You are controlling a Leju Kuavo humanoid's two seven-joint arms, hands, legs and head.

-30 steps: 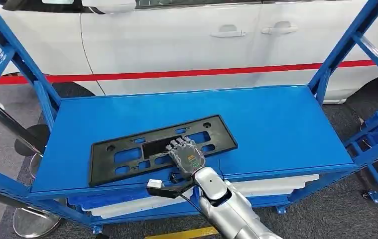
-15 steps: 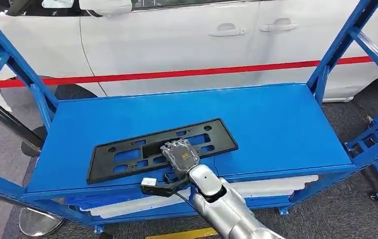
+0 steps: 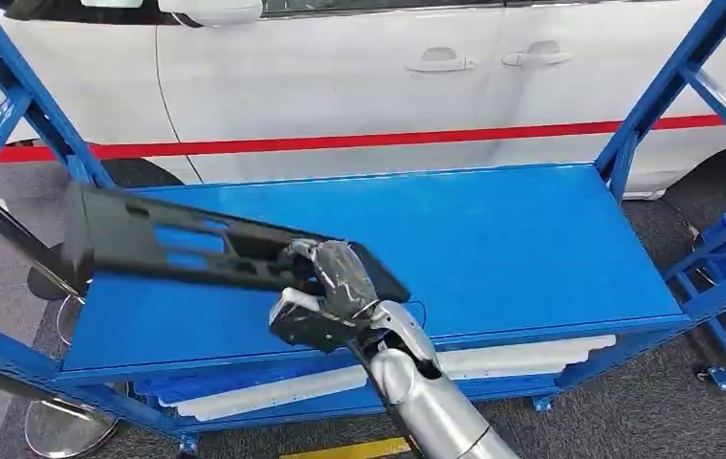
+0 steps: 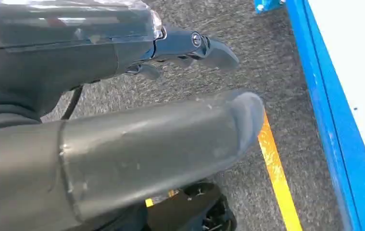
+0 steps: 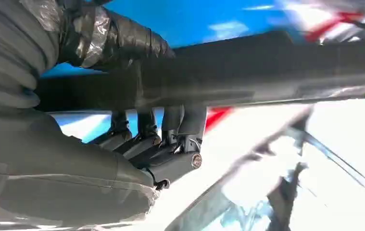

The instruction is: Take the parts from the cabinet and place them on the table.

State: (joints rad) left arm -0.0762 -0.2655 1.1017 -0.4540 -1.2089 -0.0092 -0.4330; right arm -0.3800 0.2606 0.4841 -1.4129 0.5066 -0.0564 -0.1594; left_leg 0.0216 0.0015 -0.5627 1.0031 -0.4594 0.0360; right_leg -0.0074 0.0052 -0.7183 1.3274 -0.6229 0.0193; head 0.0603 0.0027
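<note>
Likely car workshop, white car (image 3: 359, 76), blue rack (image 3: 531, 229)

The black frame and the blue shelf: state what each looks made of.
Black frame, gripped by the right hand: probably moulded plastic, matte, with cut-out slots. Blue shelf: likely painted sheet metal, smooth and slightly glossy, on angled blue uprights.

A blue metal rack stands on grey carpeted floor (image 3: 627, 411), and its upper shelf (image 3: 493, 239) is a flat, glossy blue sheet with slanted blue uprights (image 3: 665, 86) rising at both ends. Under that shelf, a lower level carries long white parts (image 3: 521, 359) lying lengthwise, their edges showing just below the front rail. A yellow line (image 3: 359, 448) runs along the floor in front of the rack, and the foot of a chrome stand (image 3: 62, 426) rests on the carpet by the rack's left end.
</note>
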